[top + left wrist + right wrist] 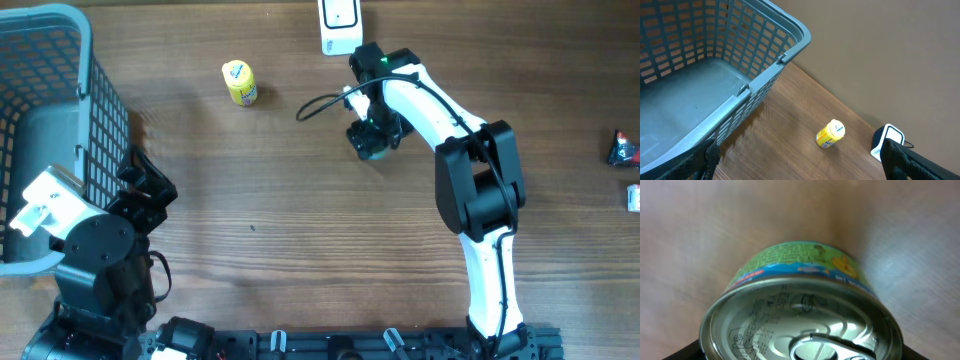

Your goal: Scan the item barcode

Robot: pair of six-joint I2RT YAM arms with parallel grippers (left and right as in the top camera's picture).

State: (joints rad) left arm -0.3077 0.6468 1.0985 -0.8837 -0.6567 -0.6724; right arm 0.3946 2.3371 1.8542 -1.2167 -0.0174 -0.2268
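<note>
While the right arm (480, 185) stretches from the table's (290, 250) near edge toward the far edge, elbow bent, the right tool (372, 140) grips a can (800, 310) just short of the white scanner (341, 25) at the far edge. The can's label is green with a blue band; its print and the lid's stamped code are too blurred to read. The left tool (148, 185) hangs spread wide beside the basket (100, 90).

can (795, 262): label print blurred, unreadable | yellow bottle (240, 83): label unreadable
</note>
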